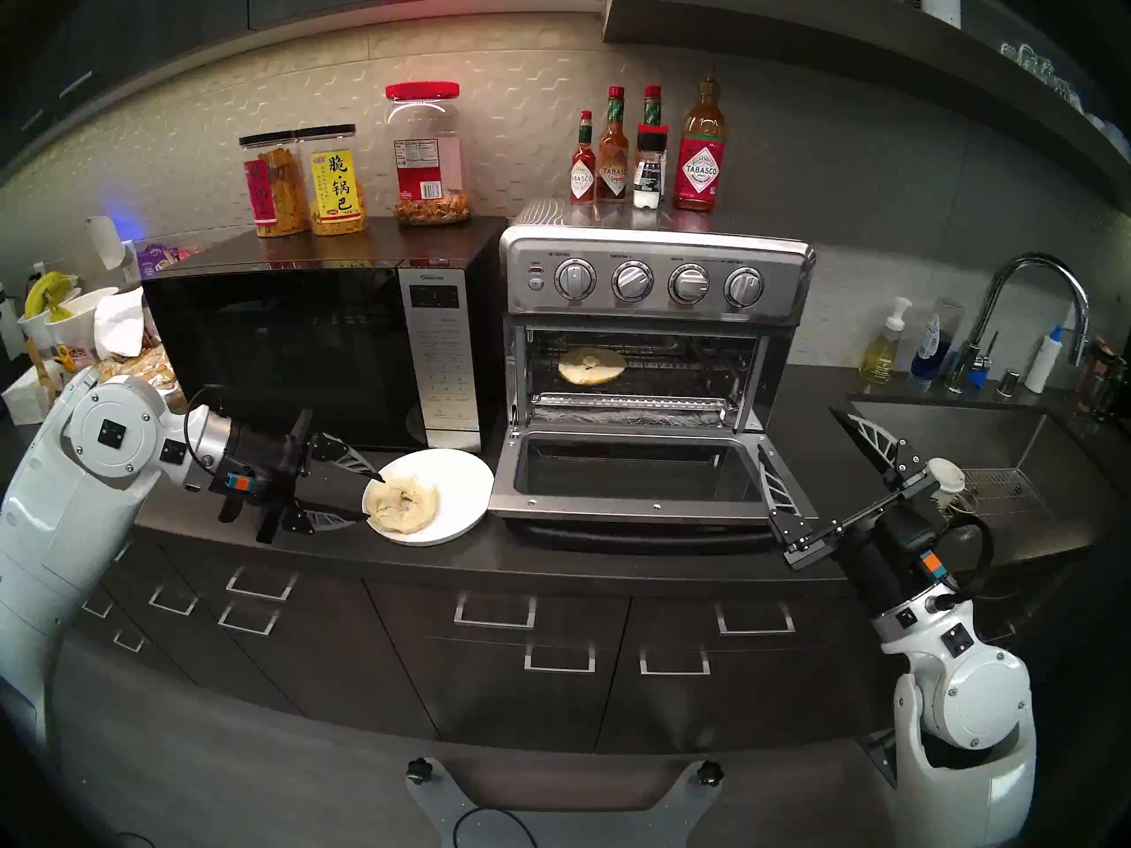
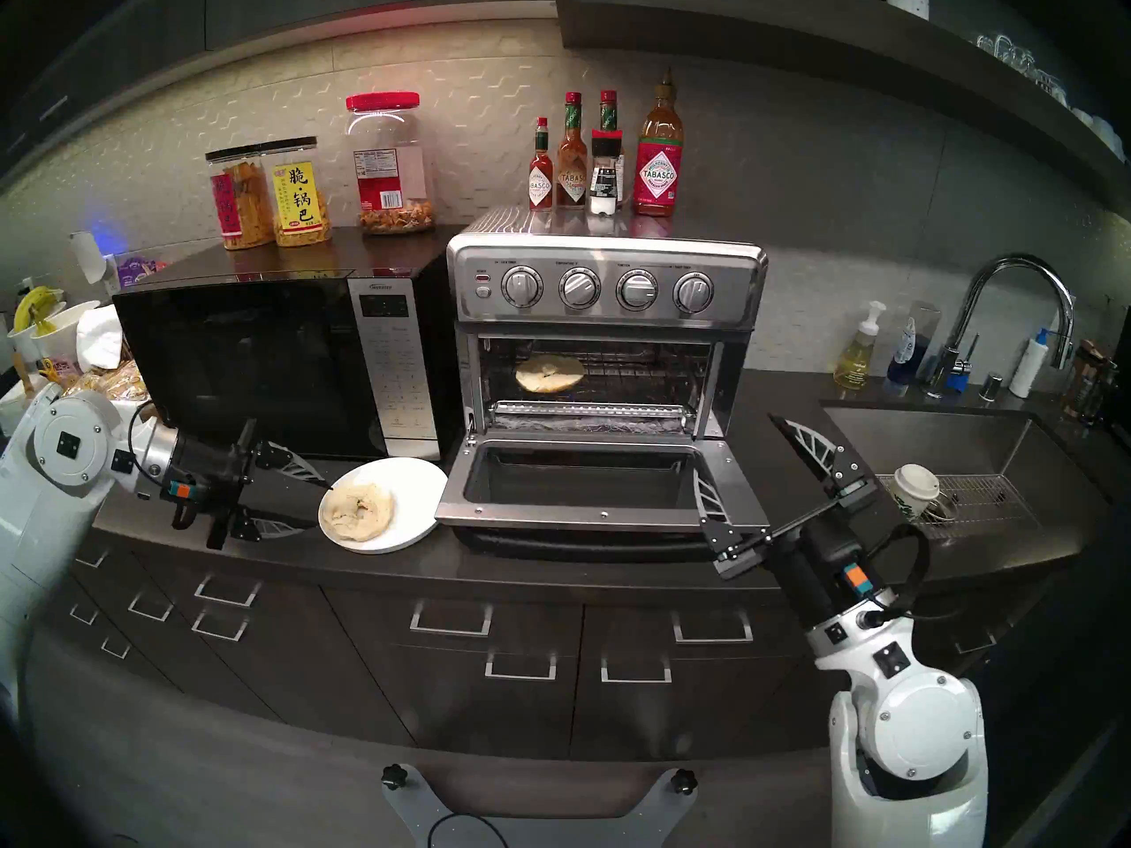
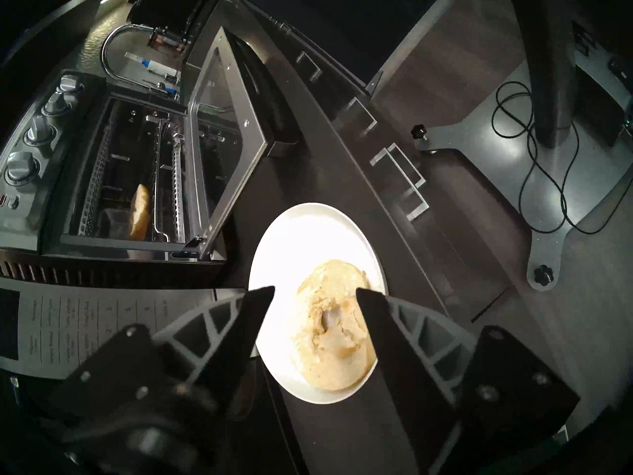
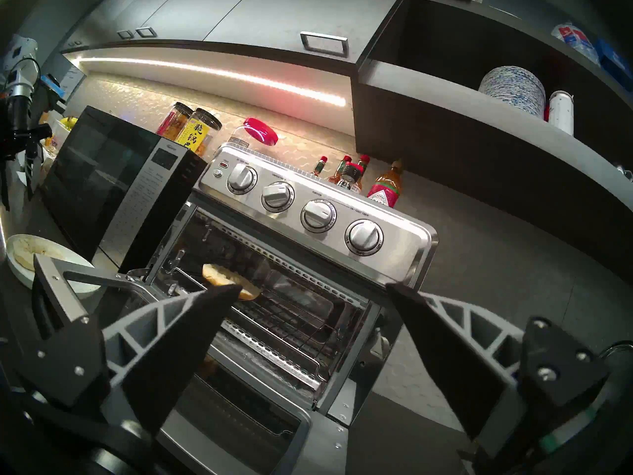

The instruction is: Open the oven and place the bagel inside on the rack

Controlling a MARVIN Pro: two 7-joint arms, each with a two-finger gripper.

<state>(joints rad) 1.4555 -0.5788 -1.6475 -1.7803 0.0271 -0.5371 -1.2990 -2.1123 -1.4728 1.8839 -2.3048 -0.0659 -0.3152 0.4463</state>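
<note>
My left gripper [image 3: 315, 294] sits low in the left wrist view with its fingers spread part-way, straddling the bagel half [image 3: 334, 327] on the white plate [image 3: 305, 237] without pinching it; whether either pad touches the crust I cannot tell. I read that stance as lining up on the second half. The plate sits at centre-left of the head view, just beside the oven [image 1: 655, 277], which keeps the carry short. The oven's glass door [image 1: 636, 473] hangs fully down at the centre of the head view, so the mouth is clear. The other bagel half [image 1: 591, 366] already lies cut face up on the rack [image 1: 685, 369], toward its left, leaving room to the right. My right gripper [image 1: 802, 455], at the lower right, stands wide and empty beside the door's corner, parked clear of the left arm's path.
</note>
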